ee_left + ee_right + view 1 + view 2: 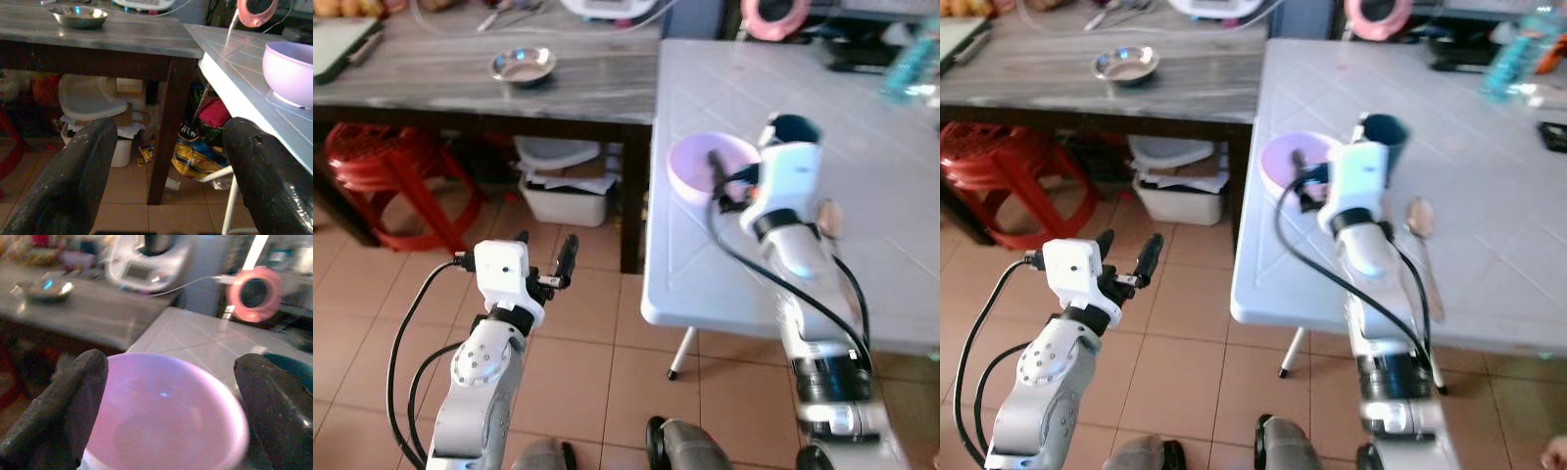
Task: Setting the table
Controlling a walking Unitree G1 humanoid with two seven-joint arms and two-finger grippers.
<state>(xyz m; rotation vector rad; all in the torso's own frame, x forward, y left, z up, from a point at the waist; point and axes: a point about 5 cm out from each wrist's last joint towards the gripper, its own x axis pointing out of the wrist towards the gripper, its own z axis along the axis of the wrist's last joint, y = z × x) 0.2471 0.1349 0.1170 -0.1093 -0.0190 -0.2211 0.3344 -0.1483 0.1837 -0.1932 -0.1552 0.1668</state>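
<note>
A pale pink bowl stands near the left edge of the white table. My right gripper is open at the bowl; in the right wrist view its two black fingers flank the bowl. Just behind the gripper stands a dark teal cup. To the right of my arm a spoon lies on the table. My left gripper is open with nothing in it, held over the tiled floor to the left of the white table.
A dark wooden table at the back left carries a steel dish. Under it are a white bin and a red stool. A pink round object and a blue bottle stand at the back.
</note>
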